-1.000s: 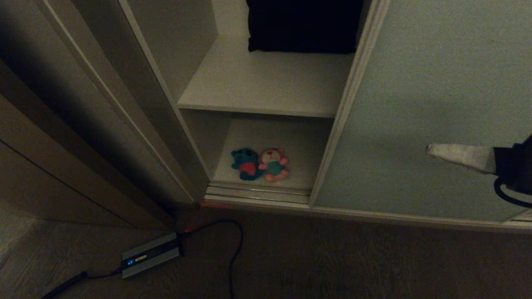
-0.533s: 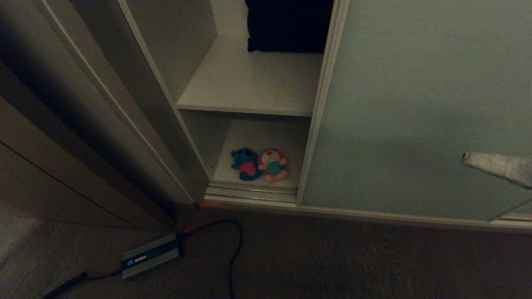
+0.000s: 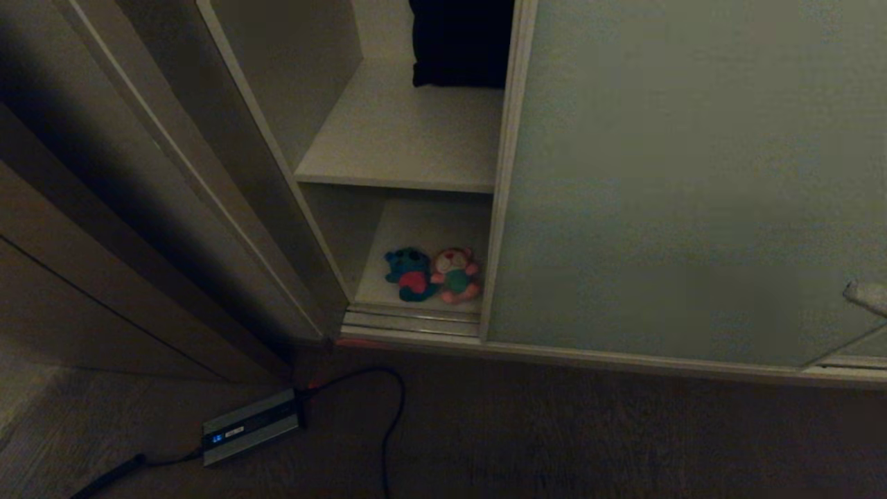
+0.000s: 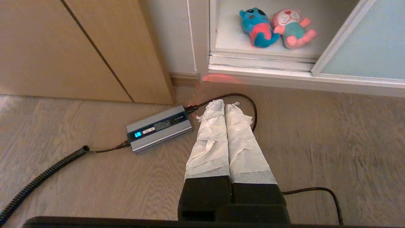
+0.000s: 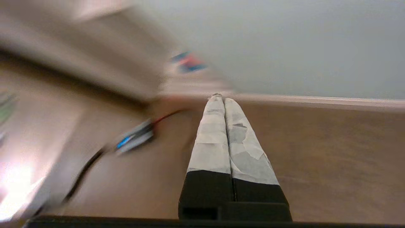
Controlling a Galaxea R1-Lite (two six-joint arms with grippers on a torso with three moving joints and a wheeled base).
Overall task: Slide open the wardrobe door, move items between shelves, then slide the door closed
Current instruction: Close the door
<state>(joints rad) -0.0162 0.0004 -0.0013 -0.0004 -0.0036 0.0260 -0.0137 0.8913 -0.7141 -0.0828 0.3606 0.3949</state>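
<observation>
The pale grey-green sliding wardrobe door [image 3: 679,173] covers most of the opening, and its cream edge strip [image 3: 502,173] leaves a narrow gap at the left. In that gap, on the lower shelf [image 3: 423,222], the teal bear [image 3: 410,273] and the pink plush toy [image 3: 455,274] lie side by side. The upper shelf [image 3: 402,149] holds no toy. My right gripper [image 3: 856,294] shows only its wrapped tip at the far right, in front of the door; its fingers [image 5: 213,126] are shut on nothing. Low over the floor, my left gripper [image 4: 225,104] is shut and empty, well short of the toys [image 4: 258,27].
A big dark folded cloth [image 3: 457,41] lies at the back of the upper shelf. A grey power adapter [image 3: 249,424] with its black cable [image 3: 391,416] sits on the wooden floor before the wardrobe. A brown wooden panel [image 3: 83,277] stands at the left.
The sliding door has moved left, narrowing the opening and covering more of the cloth. My right gripper has drawn back to the right edge of the head view. The toys have not moved.
</observation>
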